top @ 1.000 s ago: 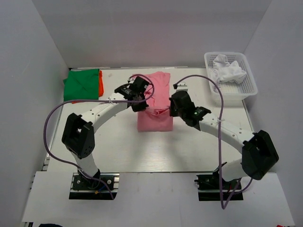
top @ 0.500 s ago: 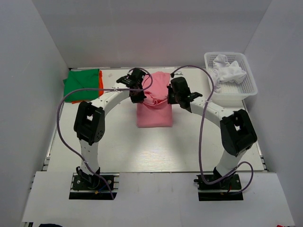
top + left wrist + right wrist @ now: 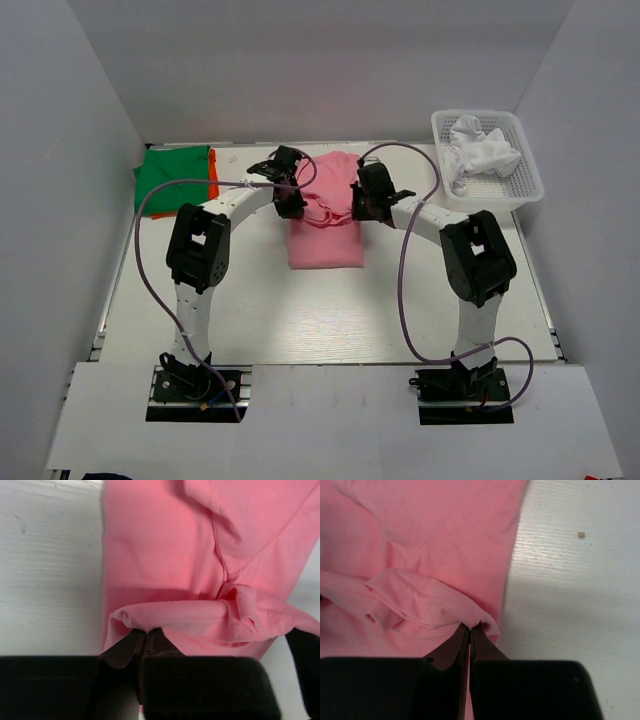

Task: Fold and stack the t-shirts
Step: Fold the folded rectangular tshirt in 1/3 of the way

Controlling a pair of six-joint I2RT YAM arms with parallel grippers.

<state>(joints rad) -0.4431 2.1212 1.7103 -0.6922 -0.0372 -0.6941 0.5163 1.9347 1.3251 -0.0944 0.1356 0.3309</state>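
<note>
- At the upper left of the top view, a folded green shirt (image 3: pixel 172 178) lies flat on the table (image 3: pixel 300 310), near the back wall.
- An orange shirt (image 3: pixel 213 176) shows only as a narrow strip along the green one's right edge, touching it.
- Left of centre, the left arm arcs up from the bottom of the frame to the left edge of the pink shirt (image 3: pixel 327 245).
- In the left wrist view, the left claw (image 3: pixel 145 636) has its fingers pressed together and pinches a rolled fold of pink cloth at the tips. The fold stands off the layer below and runs toward the right of the frame.
- The pink shirt lies at the table's centre, between the two claws. Its lower part lies flat as a narrow block, and its upper part is rumpled where the raised fold spans from one claw to the other.
- Right of centre, the right arm reaches the shirt's right edge.
- In the right wrist view, the right claw (image 3: pixel 470 629) is pressed together too, pinching the stitched hem at the cloth's right edge. Bare table fills the right side of that frame.
- At the upper right of the top view stands a white mesh basket (image 3: pixel 522 178), well apart from the pink shirt.
- A crumpled white shirt (image 3: pixel 480 148) lies inside the basket.
</note>
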